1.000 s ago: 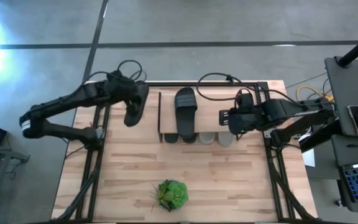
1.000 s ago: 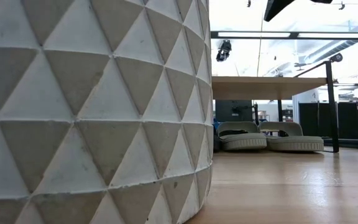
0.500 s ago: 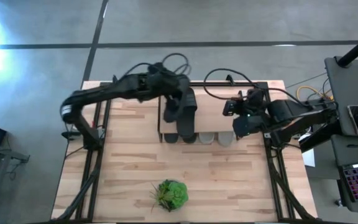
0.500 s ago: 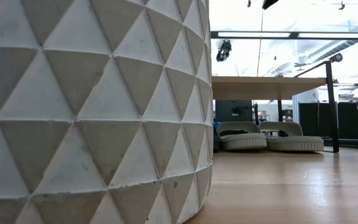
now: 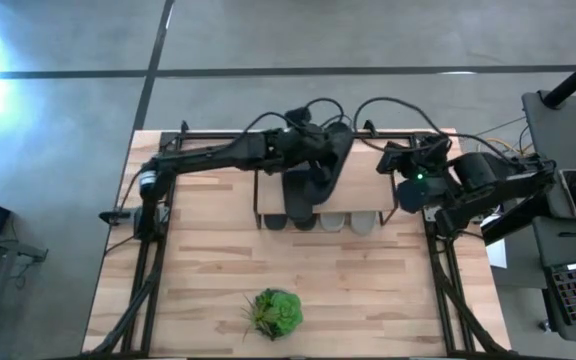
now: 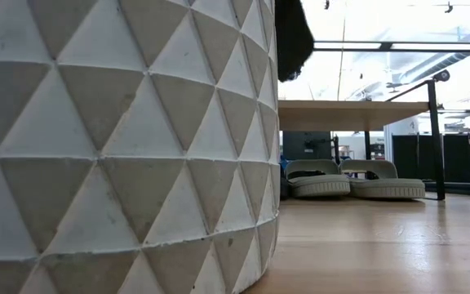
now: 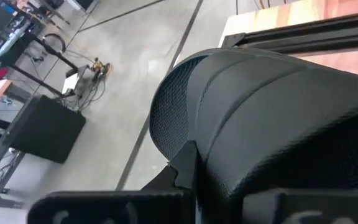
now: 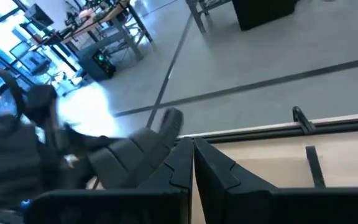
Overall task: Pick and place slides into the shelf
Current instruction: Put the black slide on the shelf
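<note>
My left gripper (image 5: 308, 150) reaches in from the left over the shelf (image 5: 368, 190) and is shut on a black slide (image 5: 330, 160), which hangs above the plank. The same slide shows at the top of the low view (image 6: 294, 37). A second black slide (image 5: 298, 190) lies flat on the shelf's wooden top. Under the plank (image 6: 349, 104), two pale grey slides (image 6: 317, 180) rest on their soles; dark and grey toes (image 5: 318, 222) poke out at the near edge. My right gripper (image 5: 388, 165) hovers shut and empty at the shelf's right end. My left gripper holds the black slide by its broad strap (image 7: 185, 134); one finger (image 7: 182, 174) lies at the strap's edge by the mesh lining, and the slide hides the other. It comes in slanting down from the table's left. The slide hangs clear of the shelf.
A green plant (image 5: 276, 312) in a white faceted pot (image 6: 121, 147) stands near the table's front edge. Black frame rails run along the table's far edge (image 8: 303, 124). A laptop desk (image 5: 568, 200) stands beyond the right edge.
My left gripper has carried the black slide from the table's left side toward the right, over the shelf and past the slide lying on top, rising a little. My right gripper has drawn back toward the right edge and rolled about its wrist.
</note>
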Robot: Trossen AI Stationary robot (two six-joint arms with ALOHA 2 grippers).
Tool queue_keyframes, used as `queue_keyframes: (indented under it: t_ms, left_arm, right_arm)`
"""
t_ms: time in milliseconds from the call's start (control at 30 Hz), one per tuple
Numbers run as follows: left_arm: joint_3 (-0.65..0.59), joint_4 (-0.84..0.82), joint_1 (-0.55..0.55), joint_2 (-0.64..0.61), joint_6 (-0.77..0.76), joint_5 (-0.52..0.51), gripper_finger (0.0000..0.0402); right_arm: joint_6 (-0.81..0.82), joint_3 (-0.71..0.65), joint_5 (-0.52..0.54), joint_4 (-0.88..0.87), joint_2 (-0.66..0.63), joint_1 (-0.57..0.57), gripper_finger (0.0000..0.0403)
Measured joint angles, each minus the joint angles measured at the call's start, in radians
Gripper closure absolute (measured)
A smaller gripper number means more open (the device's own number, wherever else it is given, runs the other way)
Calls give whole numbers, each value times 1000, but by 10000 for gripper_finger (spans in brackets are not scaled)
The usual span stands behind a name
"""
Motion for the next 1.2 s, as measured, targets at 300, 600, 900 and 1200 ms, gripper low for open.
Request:
queue_keyframes:
  t_ms: [300,600,900,1200]
  left_arm:
    - [138,54,-3,209,0,-53,402]
    - [307,15,-34,376,68,-167,402]
    - [306,-41,-61,368,84,-246,402]
    - [304,-61,-67,366,76,-198,398]
  right_arm:
    - [-233,32,-69,0,-128,0,394]
    - [-342,34,-169,-3,-192,0,394]
    - [-370,29,-190,-49,-182,0,394]
    - [-297,-20,-320,-76,-170,0,394]
